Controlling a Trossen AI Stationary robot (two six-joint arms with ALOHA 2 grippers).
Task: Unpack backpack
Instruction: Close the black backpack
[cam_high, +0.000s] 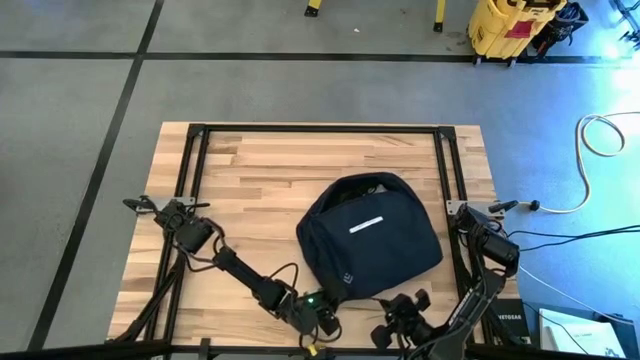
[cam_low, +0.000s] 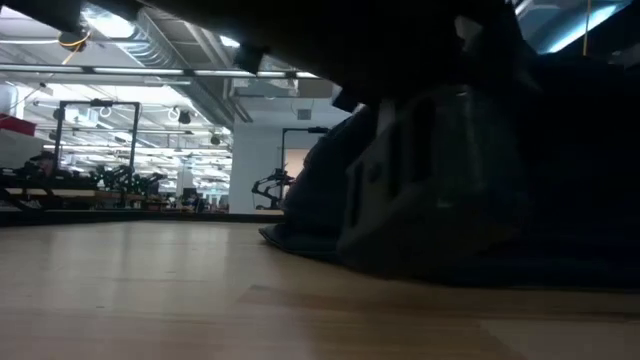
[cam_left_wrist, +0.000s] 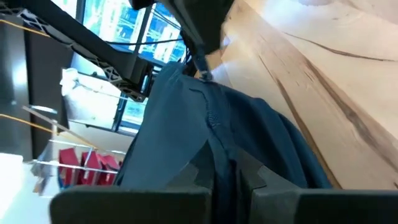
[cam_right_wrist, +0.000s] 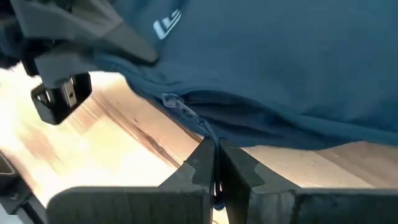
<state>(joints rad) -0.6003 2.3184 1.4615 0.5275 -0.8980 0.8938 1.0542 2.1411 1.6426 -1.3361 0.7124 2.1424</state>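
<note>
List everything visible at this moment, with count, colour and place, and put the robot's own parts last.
backpack: one, dark navy with a short white stripe and small white logo, on the right-centre of the table, near the front edge.
table: one, light wood planks with a black frame, filling the middle of the high view.
yellow cart: one, yellow, on the floor beyond the table's far right corner.
white cable: one, white, looped on the floor to the table's right.
left gripper: one, dark, shut on the backpack's fabric at its front-left edge.
right gripper: one, dark, shut on the backpack's thin cord, at its front edge.
</note>
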